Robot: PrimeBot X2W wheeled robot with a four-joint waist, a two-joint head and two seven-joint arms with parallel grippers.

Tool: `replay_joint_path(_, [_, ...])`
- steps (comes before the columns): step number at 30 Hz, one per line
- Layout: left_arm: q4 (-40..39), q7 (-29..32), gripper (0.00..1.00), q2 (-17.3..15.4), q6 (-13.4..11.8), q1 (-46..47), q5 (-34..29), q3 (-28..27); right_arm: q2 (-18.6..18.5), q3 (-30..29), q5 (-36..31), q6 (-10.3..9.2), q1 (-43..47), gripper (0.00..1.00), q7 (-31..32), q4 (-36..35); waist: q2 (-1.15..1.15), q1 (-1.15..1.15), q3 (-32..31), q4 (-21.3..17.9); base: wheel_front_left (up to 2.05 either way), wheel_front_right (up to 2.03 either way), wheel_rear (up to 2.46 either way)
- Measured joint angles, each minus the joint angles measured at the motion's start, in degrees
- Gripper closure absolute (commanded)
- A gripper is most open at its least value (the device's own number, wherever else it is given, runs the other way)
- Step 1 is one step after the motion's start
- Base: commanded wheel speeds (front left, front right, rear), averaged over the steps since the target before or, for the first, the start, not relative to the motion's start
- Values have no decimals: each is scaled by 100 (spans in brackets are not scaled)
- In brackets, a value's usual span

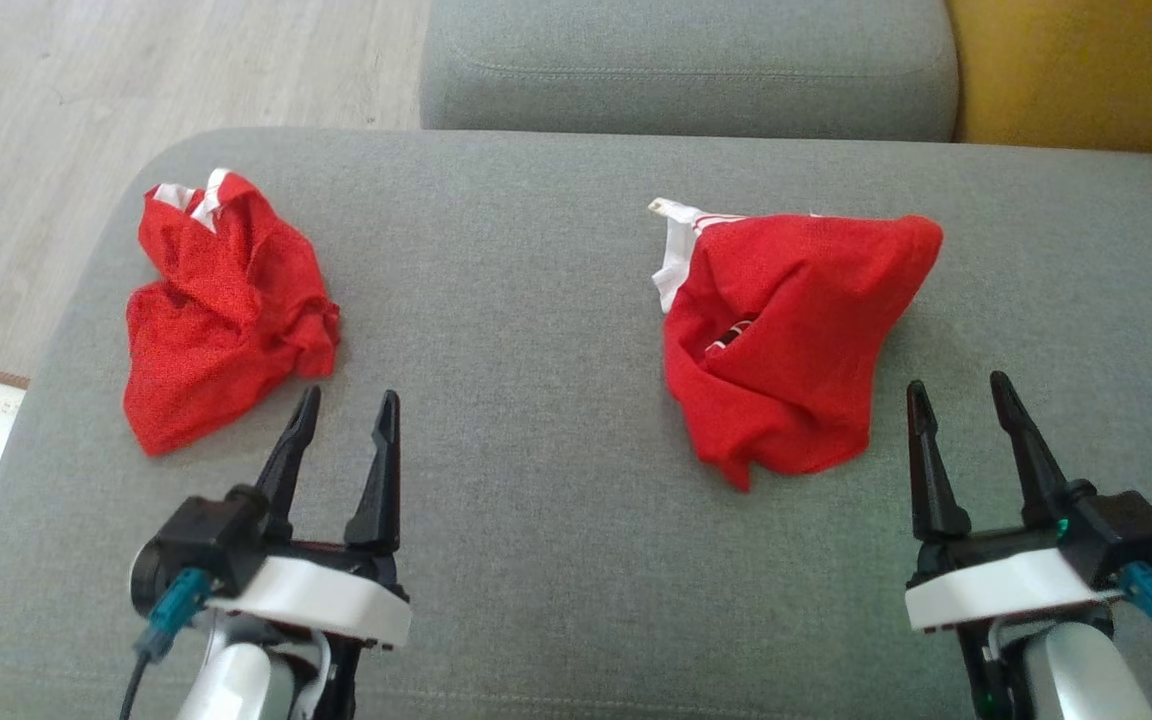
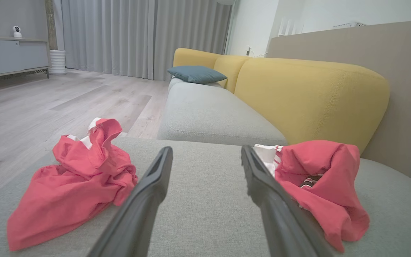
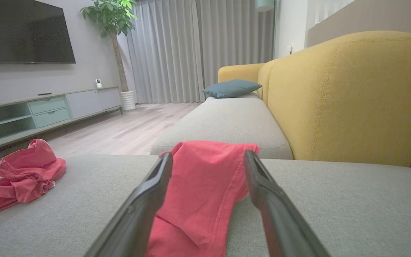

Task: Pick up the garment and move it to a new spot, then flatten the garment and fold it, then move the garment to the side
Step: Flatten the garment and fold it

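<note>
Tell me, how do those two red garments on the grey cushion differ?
The left garment is crumpled into deep wrinkles; the right garment drapes smoother, like a tent. The right garment shows a broader white edge than the left garment. Both are red and lie on the cushion, untouched.

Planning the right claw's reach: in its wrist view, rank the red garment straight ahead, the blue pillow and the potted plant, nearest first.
1. Red garment, just ahead, centre.
2. Blue pillow, on the far seat.
3. Potted plant, far back left.
</note>
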State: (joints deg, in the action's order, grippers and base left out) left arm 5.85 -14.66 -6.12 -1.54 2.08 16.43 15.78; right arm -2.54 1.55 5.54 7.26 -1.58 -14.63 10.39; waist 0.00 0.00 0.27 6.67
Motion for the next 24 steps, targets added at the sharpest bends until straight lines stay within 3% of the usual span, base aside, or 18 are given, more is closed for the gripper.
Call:
replay_joint_path(7, [-18,0,0,132,245,-13,-181,-199,4,-144,-25,0,-69,0,0,91,0,0,160,34,0,0,0])
replay_joint_path(11, [9,0,0,216,517,99,-282,-122,2,-504,-175,0,-686,0,0,422,0,0,396,134,0,0,0])
replay_joint_path(24, [154,0,0,319,767,528,-323,209,-20,-1758,29,0,-2710,0,593,2446,0,0,1125,542,0,0,0])
